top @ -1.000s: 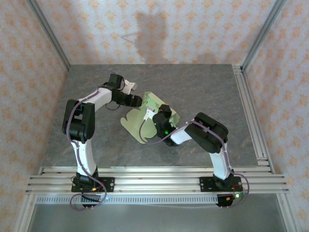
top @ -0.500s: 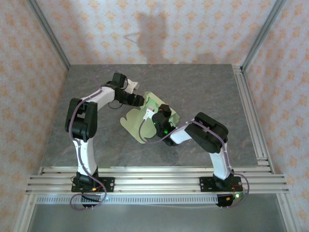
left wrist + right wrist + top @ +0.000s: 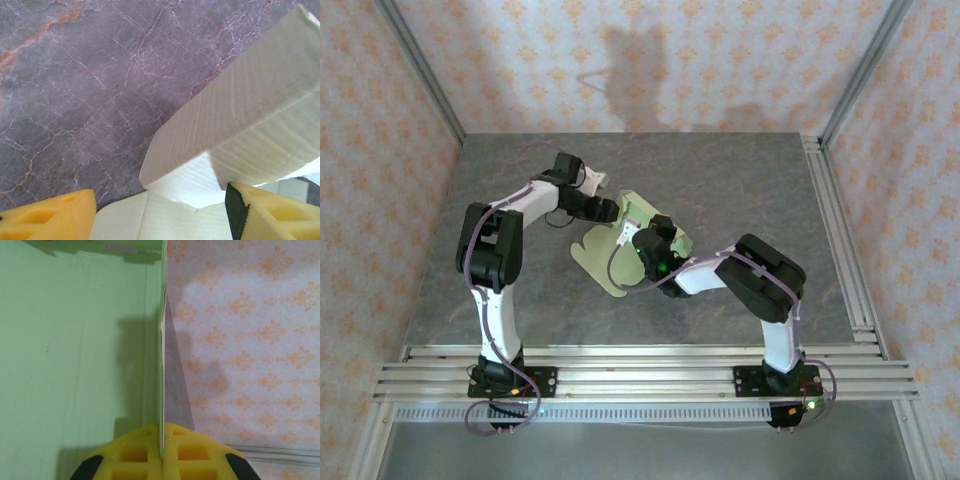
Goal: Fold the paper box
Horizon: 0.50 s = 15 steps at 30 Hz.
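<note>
One paper box (image 3: 603,262), two grippers. Left gripper (image 3: 160,215) stands wide apart, with a raised flap of the box between its fingers. Right gripper (image 3: 161,450) is pinched on an upright panel edge. From above, the right wrist (image 3: 660,262) covers the box's middle, and both close views cut its panels off.

paper box (image 3: 605,262), top view: middle covered by the right claw (image 3: 642,240) and its wrist; the folds under there can't be read.
box, left wrist view: runs off the right and bottom edges; only a raised flap and a strip of panel below it are visible.
box, right wrist view: panel is cut by the left and top edges, outline unknown.
left claw (image 3: 613,211): too small in the top view to tell whether it touches the box's far-left corner.
left fingers (image 3: 55,215): cut by the bottom edge.
right fingers (image 3: 135,452): cut by the bottom edge, tips only, on the box's edge.
</note>
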### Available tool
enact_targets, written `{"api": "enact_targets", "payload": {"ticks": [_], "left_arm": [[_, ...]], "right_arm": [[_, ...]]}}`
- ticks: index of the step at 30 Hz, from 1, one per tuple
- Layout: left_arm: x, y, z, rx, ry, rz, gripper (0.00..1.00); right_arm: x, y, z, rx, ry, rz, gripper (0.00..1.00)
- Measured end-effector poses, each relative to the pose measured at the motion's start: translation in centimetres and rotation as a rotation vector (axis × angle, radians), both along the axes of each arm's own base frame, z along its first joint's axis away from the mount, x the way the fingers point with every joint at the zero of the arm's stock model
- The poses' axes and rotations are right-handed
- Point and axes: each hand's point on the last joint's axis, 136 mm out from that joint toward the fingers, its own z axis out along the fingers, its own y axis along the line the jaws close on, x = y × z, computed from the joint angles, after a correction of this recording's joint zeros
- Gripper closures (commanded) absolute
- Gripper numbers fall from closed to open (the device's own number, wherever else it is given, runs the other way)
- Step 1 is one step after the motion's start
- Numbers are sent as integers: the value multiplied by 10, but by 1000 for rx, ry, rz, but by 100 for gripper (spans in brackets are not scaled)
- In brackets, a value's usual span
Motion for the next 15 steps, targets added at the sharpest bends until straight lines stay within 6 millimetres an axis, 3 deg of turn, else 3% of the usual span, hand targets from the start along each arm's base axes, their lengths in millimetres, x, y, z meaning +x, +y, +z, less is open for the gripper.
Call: {"api": "enact_targets", "payload": {"ticks": [10,15], "left_arm": [[12,22,18,-71,-40,74,26],[16,42,37,-110,-93,157,25]], "right_arm": [[-4,-8,-1,42,98,22,100],[-6,-16,4,79,150,33,100]]}}
